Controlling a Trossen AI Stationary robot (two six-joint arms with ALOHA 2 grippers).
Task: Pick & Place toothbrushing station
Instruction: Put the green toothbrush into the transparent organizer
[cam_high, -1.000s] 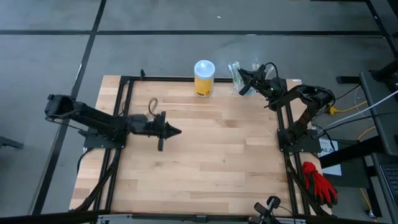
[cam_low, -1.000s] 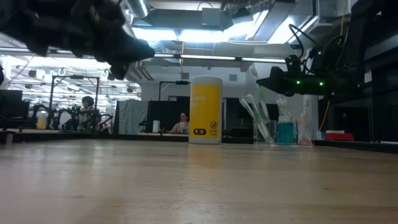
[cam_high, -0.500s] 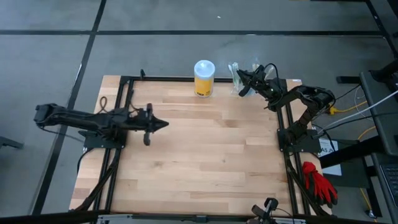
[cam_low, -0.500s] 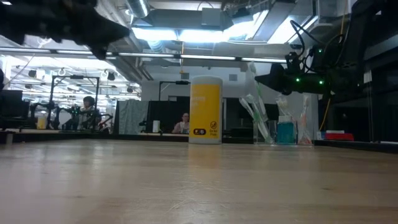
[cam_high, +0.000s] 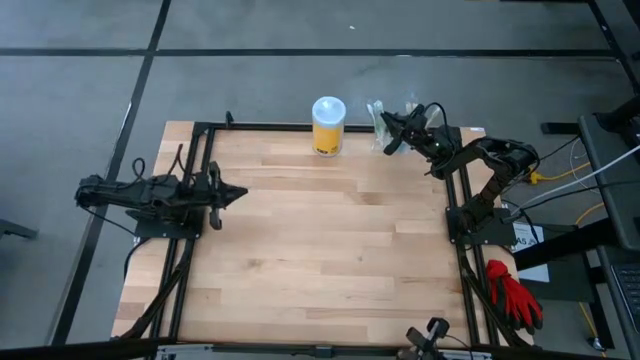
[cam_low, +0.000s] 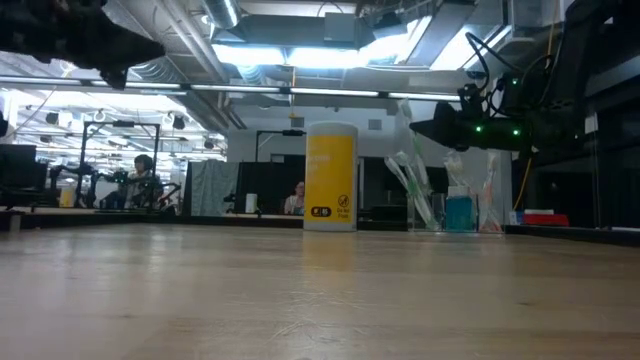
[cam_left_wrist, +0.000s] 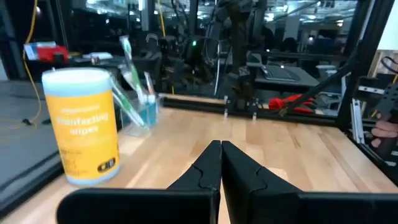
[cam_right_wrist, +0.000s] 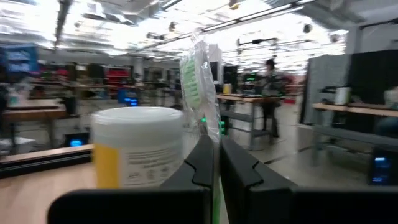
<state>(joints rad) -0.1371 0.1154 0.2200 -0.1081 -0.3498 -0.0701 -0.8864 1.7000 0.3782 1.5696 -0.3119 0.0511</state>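
The right claw (cam_high: 387, 142) is clenched, fingers pressed together with a wrapped toothbrush between them, hovering at the far right of the tabletop (cam_high: 330, 240) right by the toothbrushing station (cam_high: 381, 114). That clear holder stands at the far edge, just right of the yellow wipes canister (cam_high: 327, 126). The left claw (cam_high: 238, 190), also clenched but empty, hangs over the left edge.

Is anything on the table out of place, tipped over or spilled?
Nothing stands out. The yellow canister stands upright at the table's far edge, and the toothbrushing station sits beside it with its brushes leaning inside. Nothing looks spilled.
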